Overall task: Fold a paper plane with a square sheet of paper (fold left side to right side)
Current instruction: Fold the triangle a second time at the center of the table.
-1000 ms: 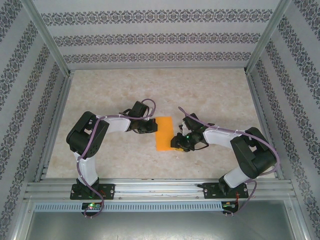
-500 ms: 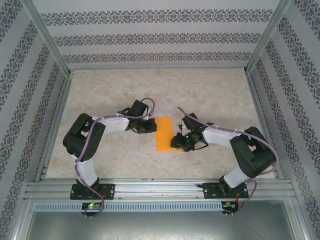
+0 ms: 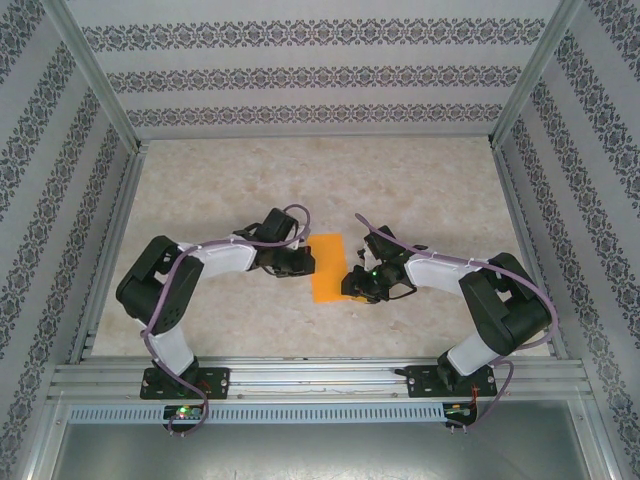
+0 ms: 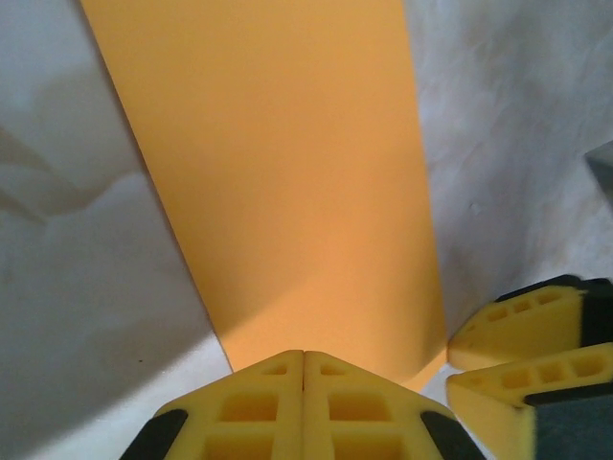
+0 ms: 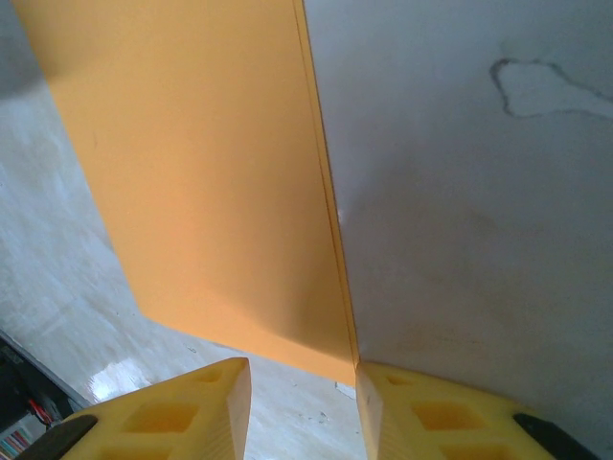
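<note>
Marbled table [image 3: 420, 190], orange paper [image 3: 328, 268] lying flat

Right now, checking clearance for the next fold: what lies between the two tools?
A bright orange rectangle of thin paper lies flat between the left tool and right tool, in the top view.

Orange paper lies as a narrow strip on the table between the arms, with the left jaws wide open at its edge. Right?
No: the left jaws are shut, as the left wrist view shows. The orange paper does lie as a narrow strip on the table between the arms.
</note>
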Action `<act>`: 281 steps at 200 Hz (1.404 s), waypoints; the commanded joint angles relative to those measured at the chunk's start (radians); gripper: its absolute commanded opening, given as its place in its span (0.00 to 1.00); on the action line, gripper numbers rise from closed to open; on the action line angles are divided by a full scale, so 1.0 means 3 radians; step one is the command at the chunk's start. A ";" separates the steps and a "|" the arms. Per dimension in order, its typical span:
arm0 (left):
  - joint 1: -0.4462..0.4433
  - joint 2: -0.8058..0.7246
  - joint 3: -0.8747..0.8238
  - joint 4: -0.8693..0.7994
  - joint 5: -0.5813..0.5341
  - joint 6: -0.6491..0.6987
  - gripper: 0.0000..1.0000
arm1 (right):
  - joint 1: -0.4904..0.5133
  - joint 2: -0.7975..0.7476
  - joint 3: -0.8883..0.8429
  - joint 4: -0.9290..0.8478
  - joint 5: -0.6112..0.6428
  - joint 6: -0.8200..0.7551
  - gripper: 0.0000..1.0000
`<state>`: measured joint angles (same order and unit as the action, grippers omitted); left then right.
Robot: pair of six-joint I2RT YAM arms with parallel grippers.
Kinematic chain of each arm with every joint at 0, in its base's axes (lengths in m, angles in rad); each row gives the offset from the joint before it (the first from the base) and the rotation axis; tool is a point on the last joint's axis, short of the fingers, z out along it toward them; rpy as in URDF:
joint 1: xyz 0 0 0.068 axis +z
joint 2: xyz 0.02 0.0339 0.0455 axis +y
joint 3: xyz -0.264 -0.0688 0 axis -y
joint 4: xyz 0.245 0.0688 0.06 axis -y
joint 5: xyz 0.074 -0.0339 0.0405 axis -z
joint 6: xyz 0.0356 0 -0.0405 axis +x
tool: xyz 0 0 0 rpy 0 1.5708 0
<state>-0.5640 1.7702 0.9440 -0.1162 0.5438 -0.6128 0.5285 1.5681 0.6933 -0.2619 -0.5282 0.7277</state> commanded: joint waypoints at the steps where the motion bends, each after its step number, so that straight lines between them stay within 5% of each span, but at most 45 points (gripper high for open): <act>1: -0.0059 0.0095 -0.0022 0.0085 0.0032 -0.0068 0.02 | 0.0061 0.0129 0.0026 0.0026 0.0107 -0.0033 0.37; 91: -0.0063 0.0303 0.0004 -0.0137 -0.0224 0.0013 0.00 | -0.0140 -0.0226 -0.0096 0.0075 -0.0094 -0.0022 0.40; 281: -0.0063 0.0312 0.0003 -0.0122 -0.0184 0.0028 0.00 | 0.0185 0.0234 0.0250 0.0159 -0.0075 0.0111 0.42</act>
<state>-0.5747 1.8248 0.9493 -0.1169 0.5190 -0.6144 0.5346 1.5925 0.7422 -0.2897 -0.5091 0.7467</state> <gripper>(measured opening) 0.055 0.418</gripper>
